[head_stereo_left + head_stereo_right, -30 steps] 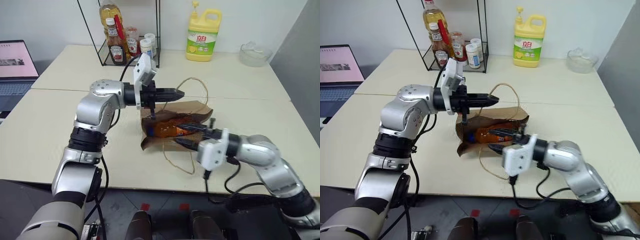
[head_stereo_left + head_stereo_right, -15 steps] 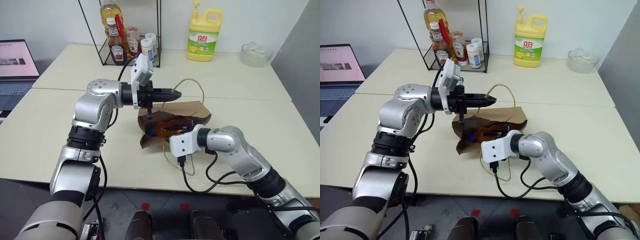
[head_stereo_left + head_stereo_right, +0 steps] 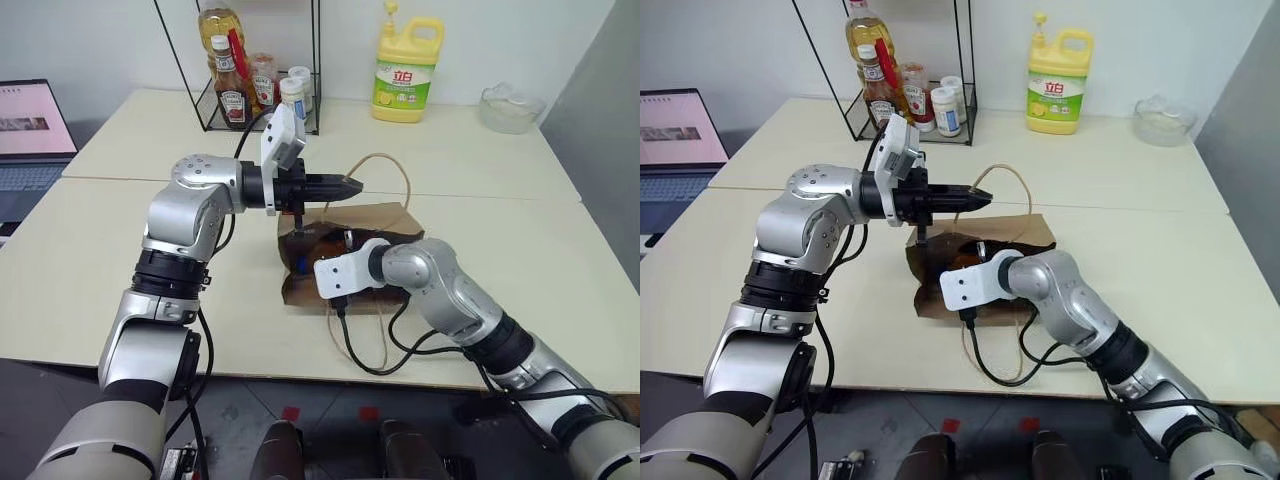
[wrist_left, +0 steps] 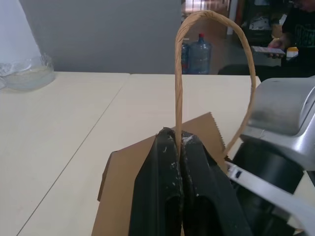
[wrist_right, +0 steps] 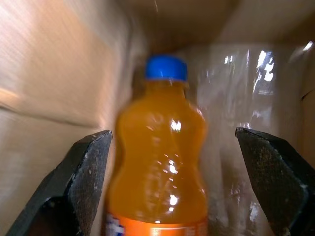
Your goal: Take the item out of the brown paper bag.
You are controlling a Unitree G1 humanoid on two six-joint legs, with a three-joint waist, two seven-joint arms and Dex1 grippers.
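Observation:
The brown paper bag (image 3: 396,216) stands upright in the middle of the table, mouth up. My left gripper (image 3: 354,184) points level above it, shut on one tan cord handle (image 4: 216,30) and holding that loop up. My right gripper (image 5: 172,133) reaches into the bag's mouth; from the head views only its white wrist (image 3: 342,273) shows at the opening. Inside, the item (image 5: 160,169), a small orange bottle with a blue cap, lies between the two spread fingers (image 5: 83,167) of the open right gripper, which do not touch it.
A yellow detergent jug (image 3: 407,62) and a glass bowl (image 3: 512,108) stand at the table's far edge. A black wire rack with sauce bottles (image 3: 245,75) is at the back left. A laptop (image 3: 30,130) sits left. A black cable (image 3: 365,355) hangs from the right wrist.
My right gripper has pushed forward into the bag's mouth and its fingers have spread wider. The left gripper has kept still on the handle.

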